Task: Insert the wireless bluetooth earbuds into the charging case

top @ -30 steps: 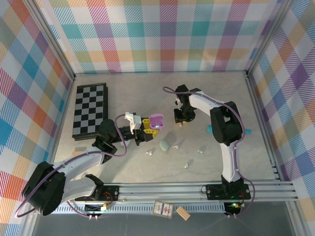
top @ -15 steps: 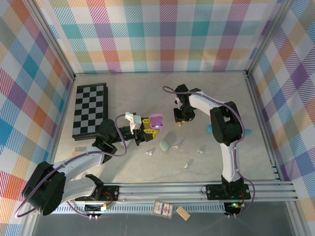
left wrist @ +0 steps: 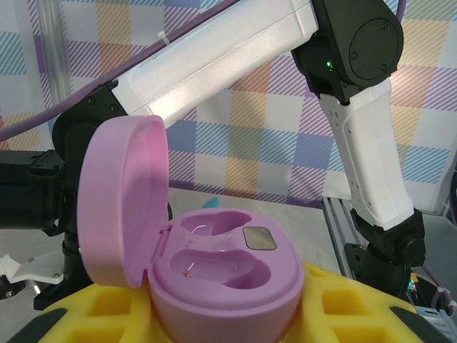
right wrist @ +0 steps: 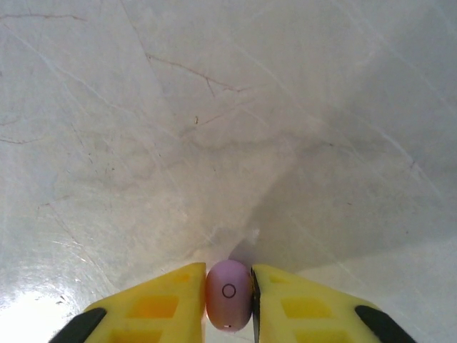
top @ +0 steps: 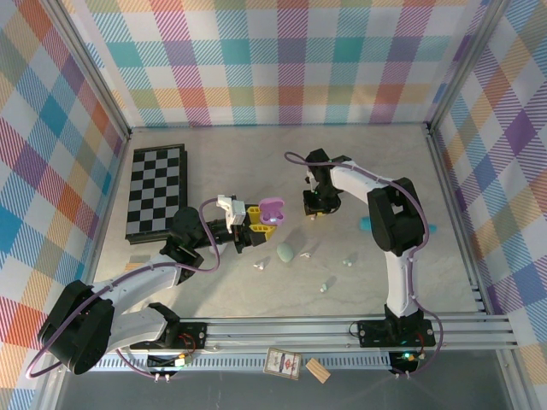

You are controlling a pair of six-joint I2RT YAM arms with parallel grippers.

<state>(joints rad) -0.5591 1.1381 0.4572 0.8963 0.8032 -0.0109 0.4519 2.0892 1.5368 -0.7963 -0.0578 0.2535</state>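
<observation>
- L gripper (top: 259, 219): closed on the base of the lilac pebble-shaped plastic charging case (left wrist: 228, 275), held near the centre of the table (top: 376, 162). Lid (left wrist: 121, 193) is swung up and both wells are bare.
- R gripper (right wrist: 228, 279): nipped shut on a tiny glossy lilac plastic earbud (right wrist: 228, 296), low over the table. It's just beside the case, toward the R edge, not touching it.
- Risk 1: bud is pinched at the very tips and is smooth & rounded, so it could squirt out or twist in transit. It'd prob. drop to the table & need a regrasp.
- Risk 2: can't tell bud's orientation from the wrist view. Wrong well or angle = it sits proud and lid won't shut.
- Risk 3: raised lid stands along one side of the wells. Approach from that side could clip it & shift the case in the L grip.
- Risk 4: pressing down too hard could tip the case out of the pads.
- Risk 5: small whitish glossy pieces (top: 259, 265) and a mint pebble-shaped case (top: 285, 253) lie toward the near edge. A low R-arm sweep could scatter them.
</observation>
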